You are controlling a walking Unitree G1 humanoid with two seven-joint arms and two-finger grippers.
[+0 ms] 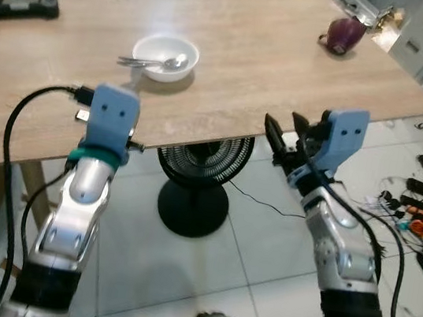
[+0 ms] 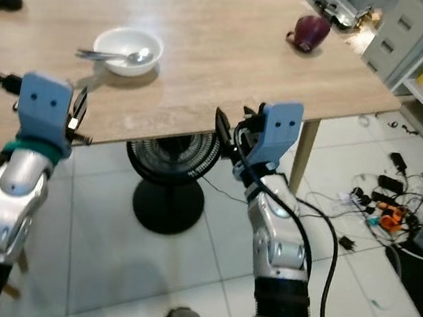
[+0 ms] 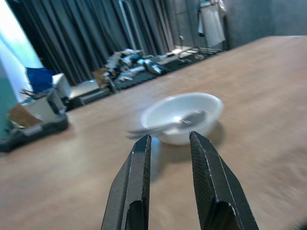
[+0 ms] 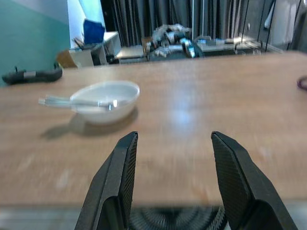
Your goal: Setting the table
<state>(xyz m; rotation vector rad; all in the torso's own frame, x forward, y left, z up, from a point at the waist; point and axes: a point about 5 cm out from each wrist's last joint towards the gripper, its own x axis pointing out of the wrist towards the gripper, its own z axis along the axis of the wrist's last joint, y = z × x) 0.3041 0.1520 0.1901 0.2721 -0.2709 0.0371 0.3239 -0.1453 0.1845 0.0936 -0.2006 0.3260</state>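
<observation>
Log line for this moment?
bowl with spoon on table | mug far right | left claw open, empty | right claw open, at table edge

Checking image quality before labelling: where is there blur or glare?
Left wrist view: bowl and spoon are smeared by blur. Right wrist view: tabletop soft, with a pale sheen. Left eye view: glare patch on the table beyond the bowl.

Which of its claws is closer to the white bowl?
The left claw. It hovers over the table's near edge, pointing at the bowl. The right claw is off the table edge, farther right.
</observation>
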